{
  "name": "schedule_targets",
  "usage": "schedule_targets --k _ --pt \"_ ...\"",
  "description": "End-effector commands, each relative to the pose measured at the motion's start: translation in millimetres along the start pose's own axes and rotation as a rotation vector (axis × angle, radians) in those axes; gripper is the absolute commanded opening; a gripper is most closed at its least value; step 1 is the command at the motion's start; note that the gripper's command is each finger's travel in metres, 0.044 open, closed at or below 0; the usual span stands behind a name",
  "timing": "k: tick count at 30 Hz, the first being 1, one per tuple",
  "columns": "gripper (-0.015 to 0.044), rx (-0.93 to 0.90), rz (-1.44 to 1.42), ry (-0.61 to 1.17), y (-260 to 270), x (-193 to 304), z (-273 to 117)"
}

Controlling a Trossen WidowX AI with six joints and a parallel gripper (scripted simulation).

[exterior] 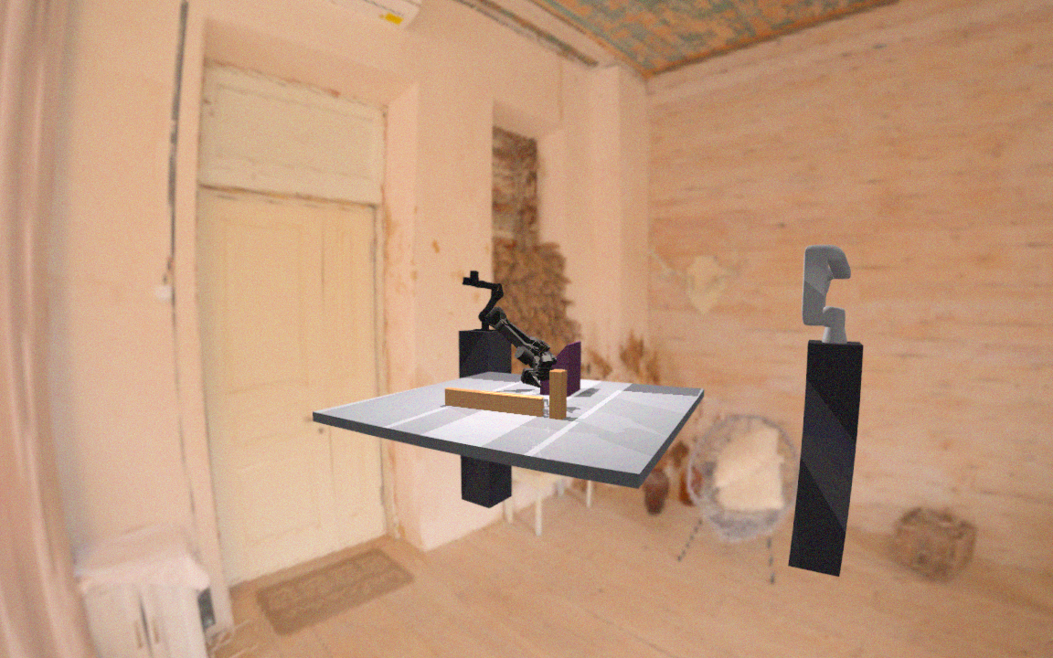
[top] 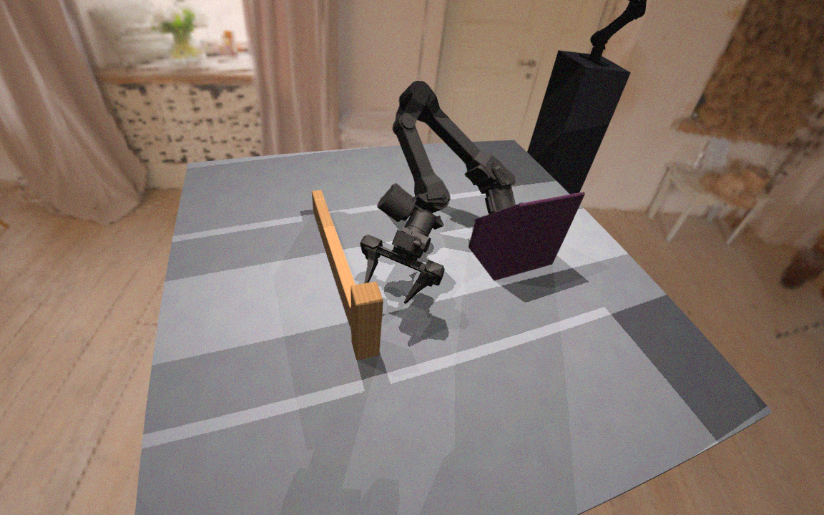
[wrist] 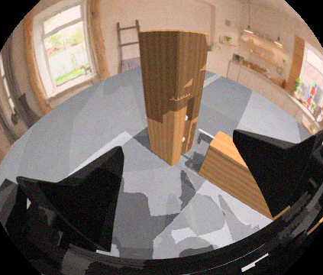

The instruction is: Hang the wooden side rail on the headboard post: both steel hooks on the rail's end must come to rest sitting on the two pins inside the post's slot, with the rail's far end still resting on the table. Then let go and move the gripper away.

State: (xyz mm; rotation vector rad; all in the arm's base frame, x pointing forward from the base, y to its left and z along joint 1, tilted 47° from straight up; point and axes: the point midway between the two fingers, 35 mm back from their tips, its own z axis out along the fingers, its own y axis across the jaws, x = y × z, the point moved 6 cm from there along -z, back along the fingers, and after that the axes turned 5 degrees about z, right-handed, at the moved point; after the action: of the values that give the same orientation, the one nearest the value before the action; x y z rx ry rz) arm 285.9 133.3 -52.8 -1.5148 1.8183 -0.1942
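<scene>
The wooden post (top: 368, 326) (exterior: 558, 394) (wrist: 161, 84) stands upright on the table. Two small pale pins (wrist: 185, 118) (wrist: 183, 139) show in its slot in the wrist view. The wooden rail (top: 332, 246) (exterior: 494, 400) (wrist: 227, 173) lies along the table on its narrow edge, its near end close to the post. A small gap with steel hooks (exterior: 546, 407) lies between rail end and post; the hooks are not on the pins. My gripper (top: 387, 291) (wrist: 181, 143) is open and empty, above the table beside the rail's post end. The lower hook is hard to make out.
A dark purple panel (top: 530, 237) (exterior: 569, 372) stands on the table near the arm's base. A black pedestal (top: 571, 115) (exterior: 485, 482) with another arm stands behind the table (top: 498, 423) (exterior: 432, 433). A grey arm on a dark pedestal (exterior: 824, 458) stands farther right.
</scene>
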Motion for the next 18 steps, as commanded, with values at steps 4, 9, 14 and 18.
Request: schedule_targets --k 4,9,14,18 --pt "0.0440 -0.211 -0.122 0.117 -62.8 -50.0 -12.4" --pt "0.0440 -0.236 -0.131 0.130 -67.4 -53.9 -17.7" --pt "0.0440 -0.236 -0.131 0.130 -67.4 -53.9 -17.7" --pt "0.0440 -0.236 -0.131 0.130 -67.4 -53.9 -17.7"
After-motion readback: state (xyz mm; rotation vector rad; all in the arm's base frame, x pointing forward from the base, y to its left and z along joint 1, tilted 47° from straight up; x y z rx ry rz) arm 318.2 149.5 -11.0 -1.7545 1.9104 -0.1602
